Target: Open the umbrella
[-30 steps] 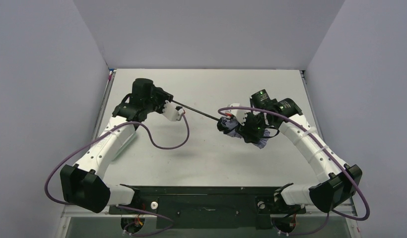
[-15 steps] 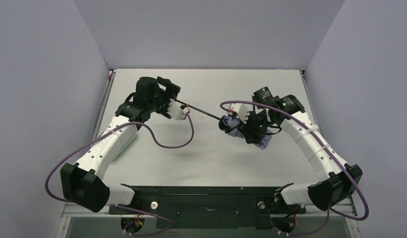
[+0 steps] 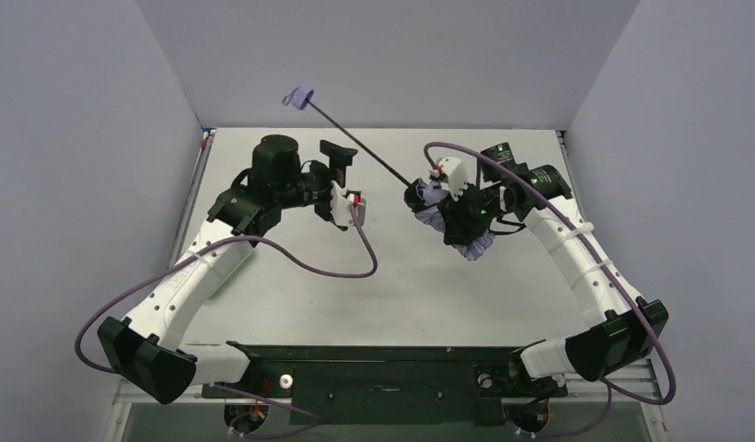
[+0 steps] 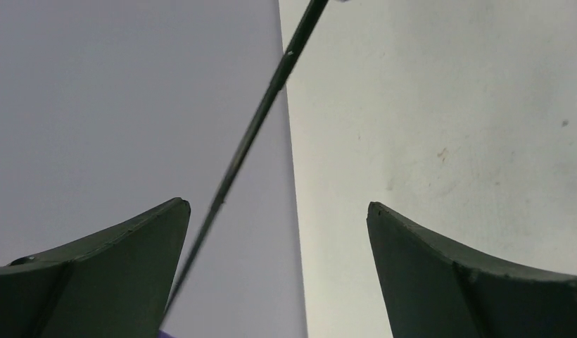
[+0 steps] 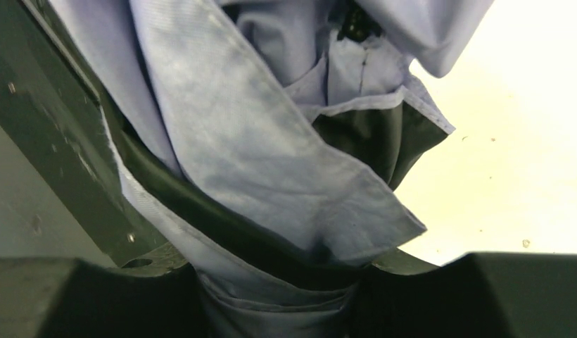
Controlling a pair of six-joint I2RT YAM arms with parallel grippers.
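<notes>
Left gripper (image 4: 279,282) jaws wide apart, gripping nothing; the thin black shaft (image 4: 254,130) passes between them, close by one finger. Right gripper (image 3: 452,219) jaws are clamped on the bunched lavender canopy (image 5: 271,162) of the umbrella (image 3: 432,196), above the table (image 3: 392,295). The shaft slants up-left to the small handle (image 3: 300,97), free in the air.

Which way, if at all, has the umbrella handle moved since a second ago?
Yes: the umbrella handle swung away from the left gripper, toward the back wall.
</notes>
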